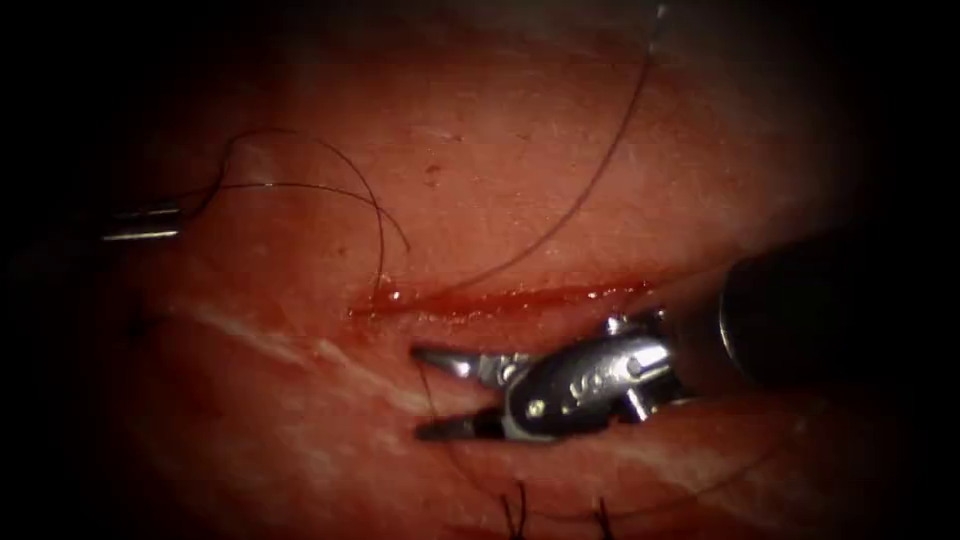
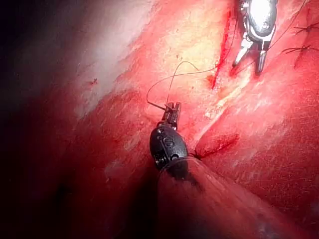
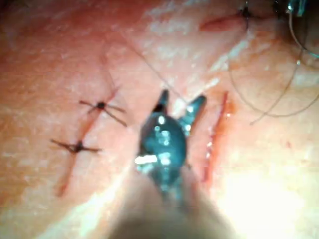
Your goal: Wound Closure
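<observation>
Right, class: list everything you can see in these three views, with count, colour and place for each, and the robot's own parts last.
tissue: one, pinkish red, under everything.
cut: one, open, across the middle of the endoscope view.
red fluid: glistening line along the cut.
thread: dark; loops from the cut's left end to the left tool, another strand runs up and away.
knotted stitches: two, dark, on a closed cut beside the right tool.
left tool: one, dark, jaws shut on the thread, left of the cut.
right tool: one, silver, jaws open, holding nothing, just below the cut.
</observation>
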`<state>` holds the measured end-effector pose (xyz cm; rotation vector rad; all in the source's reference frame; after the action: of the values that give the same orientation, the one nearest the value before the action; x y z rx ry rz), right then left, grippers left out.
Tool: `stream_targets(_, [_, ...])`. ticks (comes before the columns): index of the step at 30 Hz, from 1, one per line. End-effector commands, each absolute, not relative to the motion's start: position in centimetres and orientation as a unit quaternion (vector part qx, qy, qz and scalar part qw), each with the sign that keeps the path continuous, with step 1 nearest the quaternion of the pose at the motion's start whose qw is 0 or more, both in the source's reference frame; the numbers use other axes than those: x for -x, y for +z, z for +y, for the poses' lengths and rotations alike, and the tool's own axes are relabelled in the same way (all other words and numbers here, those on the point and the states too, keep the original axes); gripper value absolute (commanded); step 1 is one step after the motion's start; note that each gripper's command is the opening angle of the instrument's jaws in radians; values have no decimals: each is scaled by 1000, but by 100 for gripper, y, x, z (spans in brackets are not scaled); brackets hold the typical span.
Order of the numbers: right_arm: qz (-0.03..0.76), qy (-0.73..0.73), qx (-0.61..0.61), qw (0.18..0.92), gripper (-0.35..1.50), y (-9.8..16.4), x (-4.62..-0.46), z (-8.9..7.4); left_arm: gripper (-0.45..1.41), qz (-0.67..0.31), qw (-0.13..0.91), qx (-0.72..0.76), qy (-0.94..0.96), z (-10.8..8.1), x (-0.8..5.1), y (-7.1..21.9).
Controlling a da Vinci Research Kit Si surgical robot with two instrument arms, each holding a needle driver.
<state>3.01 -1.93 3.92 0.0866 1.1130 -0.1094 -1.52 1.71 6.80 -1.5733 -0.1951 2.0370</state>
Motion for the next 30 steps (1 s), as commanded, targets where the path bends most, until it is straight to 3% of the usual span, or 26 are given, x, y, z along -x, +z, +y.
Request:
stream_targets(1, [529,-55,-46,846,-35,399,-303,-204,-45,-74,277,586,758,167,158,688])
stream_targets(9, [531,-63,-59,843,-35,329,-282,-228,-45,-74,277,586,758,168,156,688])
stream_targets(30, [554,-119,-80,820,-35,184,-303,-301,-45,-74,277,586,758,168,156,689])
